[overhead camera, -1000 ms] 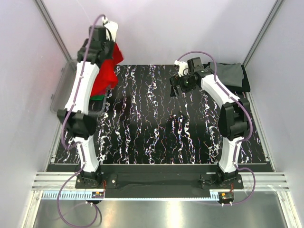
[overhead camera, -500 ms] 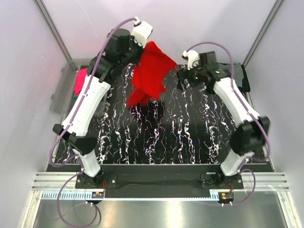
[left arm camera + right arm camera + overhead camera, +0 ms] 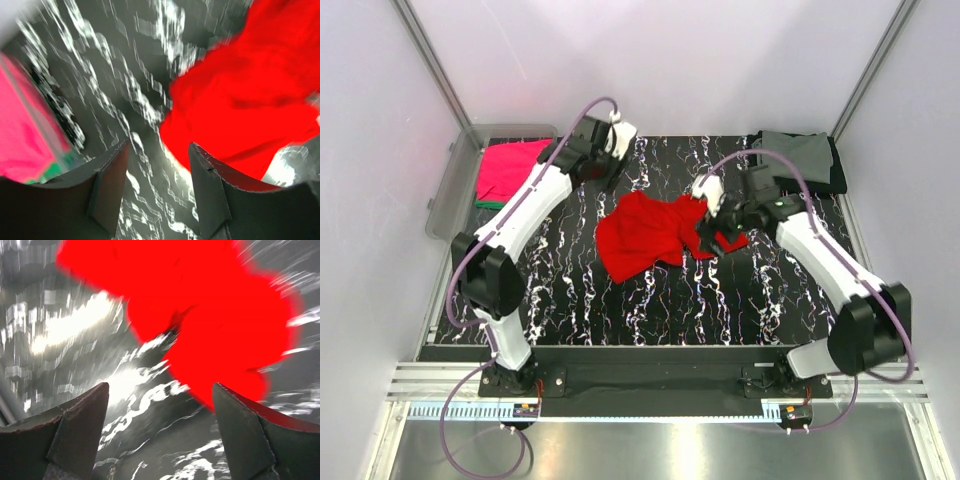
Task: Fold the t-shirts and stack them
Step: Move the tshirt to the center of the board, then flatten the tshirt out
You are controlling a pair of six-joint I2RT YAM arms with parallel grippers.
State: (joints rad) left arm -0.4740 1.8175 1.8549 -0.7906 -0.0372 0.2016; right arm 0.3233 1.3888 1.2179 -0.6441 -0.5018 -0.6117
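Red t-shirt (image 3: 645, 232), heaped on table (image 3: 620, 310): light, limp, prob. best pinched at corners; left pincer (image 3: 157, 147), right pincer (image 3: 160, 386) both spread, empty.

Pale lilac walls (image 3: 660, 70) enclose a black, white-veined marble tabletop (image 3: 650, 300).

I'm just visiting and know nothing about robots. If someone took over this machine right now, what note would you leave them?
Left tool: open, empty, over the table beside the red shirt.
Right tool: open, empty, at that shirt's right edge.
Red shirt: crumpled at mid-table, held by neither tool.
Done: a grey shirt lies folded on a black shirt in the far right corner.
Left: flatten, fold and stack the red shirt. A pink shirt with a green shirt under it waits in the clear bin.
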